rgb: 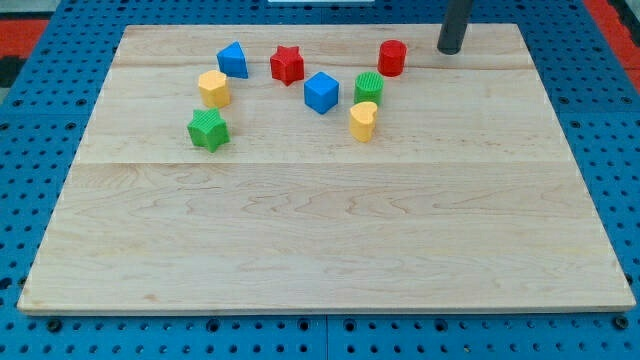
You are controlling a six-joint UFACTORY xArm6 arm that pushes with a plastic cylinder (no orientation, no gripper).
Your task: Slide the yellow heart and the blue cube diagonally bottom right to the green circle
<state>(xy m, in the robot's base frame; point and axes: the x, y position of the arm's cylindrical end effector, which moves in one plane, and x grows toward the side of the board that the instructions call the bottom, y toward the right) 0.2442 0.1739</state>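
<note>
The yellow heart [363, 121] lies on the wooden board, just below the green circle [368, 88] and nearly touching it. The blue cube [321, 92] sits to the left of the green circle, a small gap apart. My tip [450, 49] stands at the view's top right, to the right of the red cylinder-like block [392, 58] and well above and right of the heart, cube and circle. It touches no block.
A red star [287, 65], a blue triangular block [233, 60], a yellow hexagonal block [213, 89] and a green star-like block [208, 130] lie at the upper left. The board [330, 240] rests on a blue perforated table [620, 120].
</note>
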